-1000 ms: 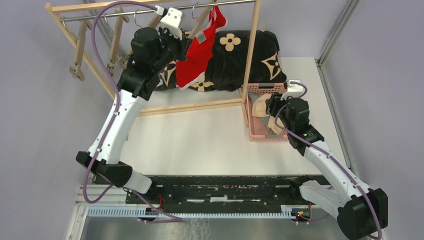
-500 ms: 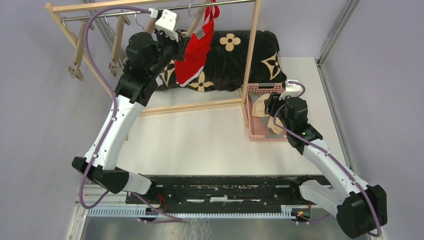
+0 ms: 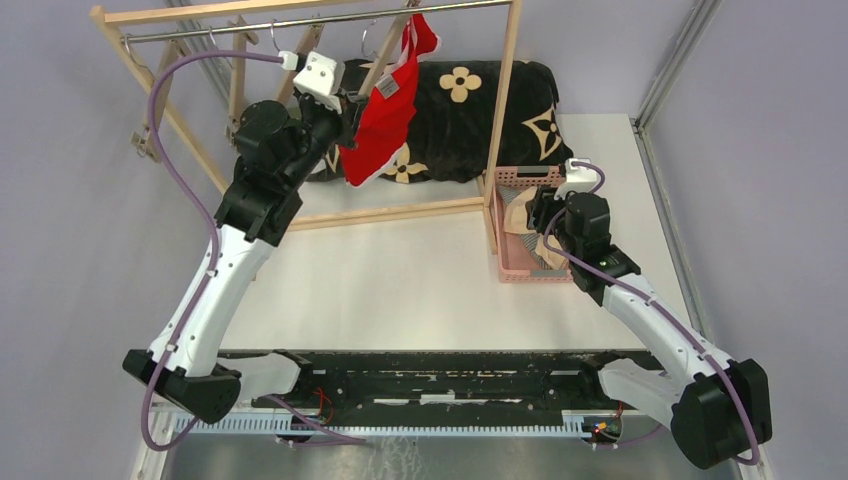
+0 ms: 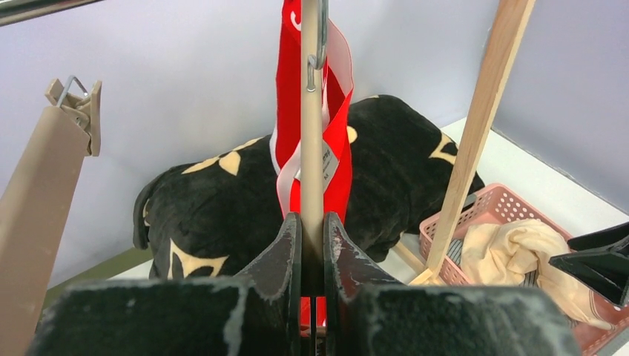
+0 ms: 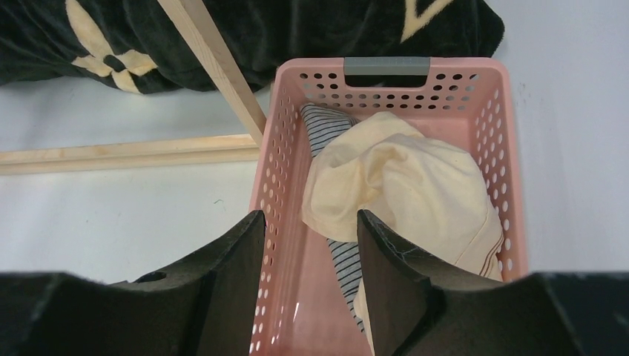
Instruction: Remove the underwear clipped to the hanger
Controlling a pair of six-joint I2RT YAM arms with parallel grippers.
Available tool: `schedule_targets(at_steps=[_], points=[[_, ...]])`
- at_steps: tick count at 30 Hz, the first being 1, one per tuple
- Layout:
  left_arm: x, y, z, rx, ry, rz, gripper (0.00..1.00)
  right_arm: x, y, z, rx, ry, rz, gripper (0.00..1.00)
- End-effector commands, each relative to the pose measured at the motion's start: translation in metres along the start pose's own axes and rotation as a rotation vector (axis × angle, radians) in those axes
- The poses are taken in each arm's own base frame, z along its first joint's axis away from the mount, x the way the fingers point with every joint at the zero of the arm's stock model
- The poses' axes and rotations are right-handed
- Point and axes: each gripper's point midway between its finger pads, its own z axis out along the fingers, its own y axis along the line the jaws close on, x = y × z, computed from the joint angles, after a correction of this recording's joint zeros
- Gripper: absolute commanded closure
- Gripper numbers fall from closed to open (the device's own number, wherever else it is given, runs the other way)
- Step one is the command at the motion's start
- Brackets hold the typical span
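The red underwear [image 3: 380, 125] with white trim hangs from a wooden hanger [image 3: 395, 45] held by my left gripper. My left gripper [image 3: 348, 100] is raised beside it. In the left wrist view the left gripper [image 4: 312, 222] is shut on the hanger's wooden bar [image 4: 311, 148], with the red underwear [image 4: 337, 178] draped just behind it. My right gripper [image 5: 310, 219] stands open over the pink basket [image 5: 386, 81], holding nothing. The beige underwear [image 5: 400, 185] lies in the basket on top of the striped underwear [image 5: 326, 122].
A wooden rack with a metal rail [image 3: 300, 22] spans the back, its right post [image 3: 503, 110] next to the basket [image 3: 520, 178]. Empty hangers [image 3: 155, 110] hang at the rail's left end. A black cushion [image 3: 470, 110] with tan flowers lies behind the rack.
My left arm has moved back a little, drawing the hanger and the red underwear toward me. The right arm has barely moved.
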Motion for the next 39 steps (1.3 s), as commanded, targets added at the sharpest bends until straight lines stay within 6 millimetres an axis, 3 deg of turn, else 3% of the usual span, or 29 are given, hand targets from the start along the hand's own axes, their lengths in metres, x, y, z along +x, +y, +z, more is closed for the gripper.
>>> schedule_targets(at_steps=[1,5,12,14,17,24,28,31,34,39], points=[[-0.041,0.006,-0.021,-0.037,-0.154,-0.006,0.97,-0.01,0.006,0.002,-0.023,-0.041,0.008,0.43],[-0.021,-0.001,-0.036,-0.014,-0.076,-0.062,0.97,-0.011,0.008,0.001,-0.029,-0.042,0.008,0.43],[0.096,-0.028,-0.085,0.02,0.224,-0.24,0.97,-0.02,0.021,-0.001,-0.096,-0.05,0.019,0.41],[0.123,-0.039,-0.1,0.055,0.267,-0.269,0.97,-0.023,0.033,0.001,-0.151,-0.046,0.031,0.4],[0.14,-0.053,-0.119,0.108,0.275,-0.306,0.97,-0.027,0.053,0.005,-0.25,-0.02,0.04,0.38],[0.154,-0.077,-0.147,0.22,0.246,-0.364,0.97,-0.037,0.109,0.02,-0.539,0.073,-0.03,0.34],[0.147,-0.093,-0.167,0.329,0.259,-0.336,0.97,-0.048,0.146,0.01,-0.794,0.088,-0.087,0.34],[0.147,-0.103,-0.181,0.407,0.286,-0.303,0.97,-0.068,0.173,-0.02,-1.038,0.018,-0.124,0.34],[0.15,-0.113,-0.187,0.467,0.298,-0.303,0.97,-0.085,0.186,-0.053,-1.219,-0.034,-0.172,0.34],[0.149,-0.123,-0.186,0.532,0.281,-0.324,0.97,-0.093,0.19,-0.108,-1.418,-0.092,-0.326,0.34]])
